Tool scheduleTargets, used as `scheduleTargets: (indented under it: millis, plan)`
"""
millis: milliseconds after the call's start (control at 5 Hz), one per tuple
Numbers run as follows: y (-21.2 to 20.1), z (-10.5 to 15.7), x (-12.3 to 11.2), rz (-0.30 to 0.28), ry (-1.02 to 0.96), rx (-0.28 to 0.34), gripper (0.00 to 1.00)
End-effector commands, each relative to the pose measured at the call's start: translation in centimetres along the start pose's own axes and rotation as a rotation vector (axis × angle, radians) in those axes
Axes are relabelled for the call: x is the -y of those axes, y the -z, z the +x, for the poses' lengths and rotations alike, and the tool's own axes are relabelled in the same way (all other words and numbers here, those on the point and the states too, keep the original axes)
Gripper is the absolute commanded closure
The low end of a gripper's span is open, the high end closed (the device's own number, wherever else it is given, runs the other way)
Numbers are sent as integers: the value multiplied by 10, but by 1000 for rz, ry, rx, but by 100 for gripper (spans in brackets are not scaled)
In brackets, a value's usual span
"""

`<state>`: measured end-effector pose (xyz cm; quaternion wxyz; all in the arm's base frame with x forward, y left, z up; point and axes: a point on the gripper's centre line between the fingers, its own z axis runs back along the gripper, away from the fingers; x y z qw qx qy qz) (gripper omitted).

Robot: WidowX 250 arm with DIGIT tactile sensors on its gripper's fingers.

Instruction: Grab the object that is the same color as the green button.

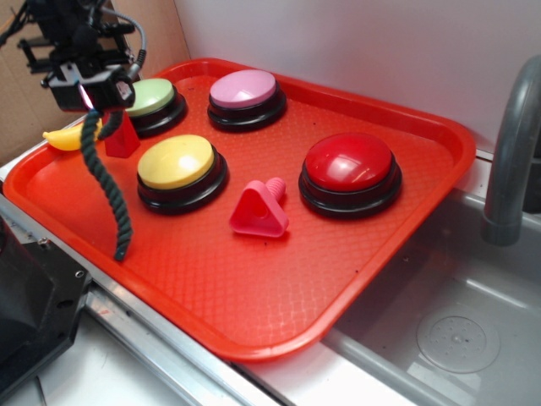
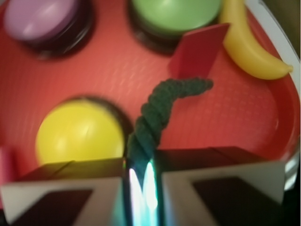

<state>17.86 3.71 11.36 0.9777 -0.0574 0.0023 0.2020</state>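
Black pincer point(image 1: 87, 100) raised over red textured plastic tray point(image 1: 254, 288), pointing down, jaws clamped on top end of dark green twisted rope point(image 1: 106, 182). Rope hangs curved beneath pincer, lower end touching tray. Pale green domed button point(image 1: 150, 97) just behind pincer; glossy yellow toy banana point(image 1: 68, 138) beside it, red wedge block point(image 2: 197, 49) beneath.

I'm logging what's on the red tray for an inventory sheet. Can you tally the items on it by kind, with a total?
Push buttons: 4 (green, pink, yellow, red)
Green rope: 1, one end pinched in the gripper
Toy banana: 1
Pink triangular piece: 1
Red block: 1
Total: 8
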Motion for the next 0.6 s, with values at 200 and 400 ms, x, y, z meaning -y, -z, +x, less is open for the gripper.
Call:
scheduleTargets:
  millis: [200, 400]
  plan:
    - [-47, -51, 67, -6, 373, 8, 100]
    - [-43, -47, 58, -8, 355, -13, 100]
